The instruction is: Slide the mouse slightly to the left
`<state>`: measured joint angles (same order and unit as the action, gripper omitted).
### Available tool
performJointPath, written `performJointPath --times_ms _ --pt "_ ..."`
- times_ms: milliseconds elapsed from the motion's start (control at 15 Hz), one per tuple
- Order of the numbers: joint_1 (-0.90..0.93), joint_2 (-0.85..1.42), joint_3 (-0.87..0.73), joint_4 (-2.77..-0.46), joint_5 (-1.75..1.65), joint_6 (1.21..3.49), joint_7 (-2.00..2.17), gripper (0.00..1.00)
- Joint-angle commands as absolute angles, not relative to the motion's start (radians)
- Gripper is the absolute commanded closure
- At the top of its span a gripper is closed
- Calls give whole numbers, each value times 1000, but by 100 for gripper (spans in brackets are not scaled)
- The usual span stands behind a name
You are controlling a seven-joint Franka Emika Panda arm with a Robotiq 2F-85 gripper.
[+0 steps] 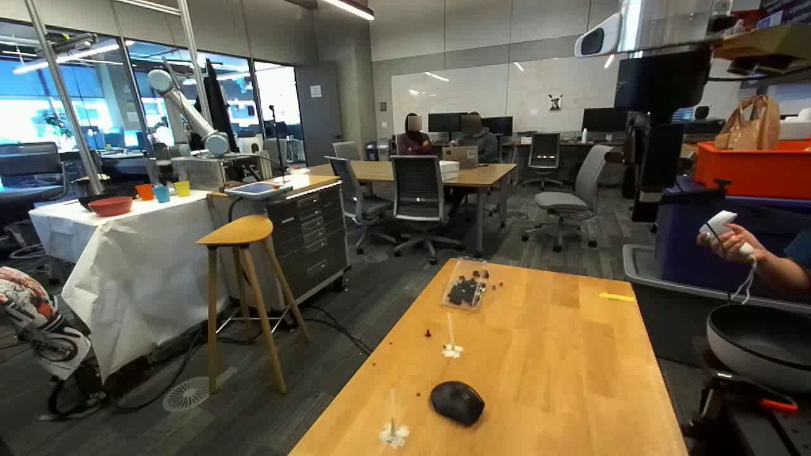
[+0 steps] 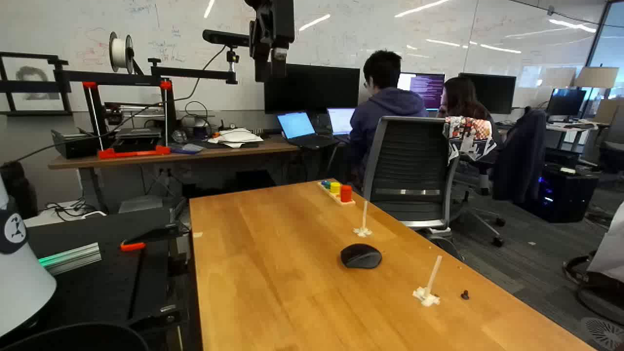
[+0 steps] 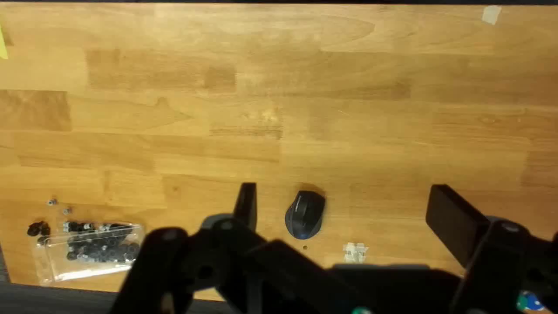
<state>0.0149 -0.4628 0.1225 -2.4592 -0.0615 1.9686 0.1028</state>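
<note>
Two fingers point(image 3: 455, 222) of the gripper point(image 3: 346, 205), parted very wide, with nothing gripped between them. In both exterior views, raised well above the level of the wooden table point(image 3: 261, 109). Far below the gripper, resting on the wood and apart from both fingers, the black mouse point(image 3: 306, 216). From the wrist, visible in the gap between the fingers, nearer to the finger on the left of that view than to its mate; whether straight under the gripper, impossible to tell.

Also in that gap, but closer in to the gripper than the mouse, a patch of whitish tape point(image 3: 355, 253). Well below the gripper in an exterior view, two thin pale sticks point(image 2: 433, 276), standing up from taped spots point(image 2: 426, 297), with the mouse near both.

Outside the finger on the left of the wrist view, a clear container point(image 3: 59, 264) with dark pieces point(image 3: 104, 248) inside and a few loose beside it. Out past the fingertips on that same side, cut off at the view's edge, a yellow strip point(image 3: 3, 43); past the fingertips on the opposite side, a scrap of pale tape point(image 3: 491, 14). Low down, outside the finger on the right, something blue and green point(image 3: 532, 301), too little shown to name. Lower than the gripper in an exterior view, toward the table's edge, a row of blocks point(image 2: 335, 188) in red, yellow and blue on a pale base point(image 2: 347, 202).
</note>
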Motion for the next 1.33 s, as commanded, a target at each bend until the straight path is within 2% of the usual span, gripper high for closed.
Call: performJointPath --times_ms 0,533,800,1067,1133,1200,1267 --pt "28 -462 111 -2456 -67 1966 108 0" --pt "28 -463 111 -2448 -67 1966 108 0" --pt "-37 -521 117 -2456 -238 2093 206 0" --pt "-125 -476 99 -2458 -336 2225 325 0" --pt "-141 -453 94 -2455 -347 2251 340 16" --pt "-155 -434 89 -2456 -355 2279 352 26" --pt "-167 -410 88 -2457 -359 2298 369 32"
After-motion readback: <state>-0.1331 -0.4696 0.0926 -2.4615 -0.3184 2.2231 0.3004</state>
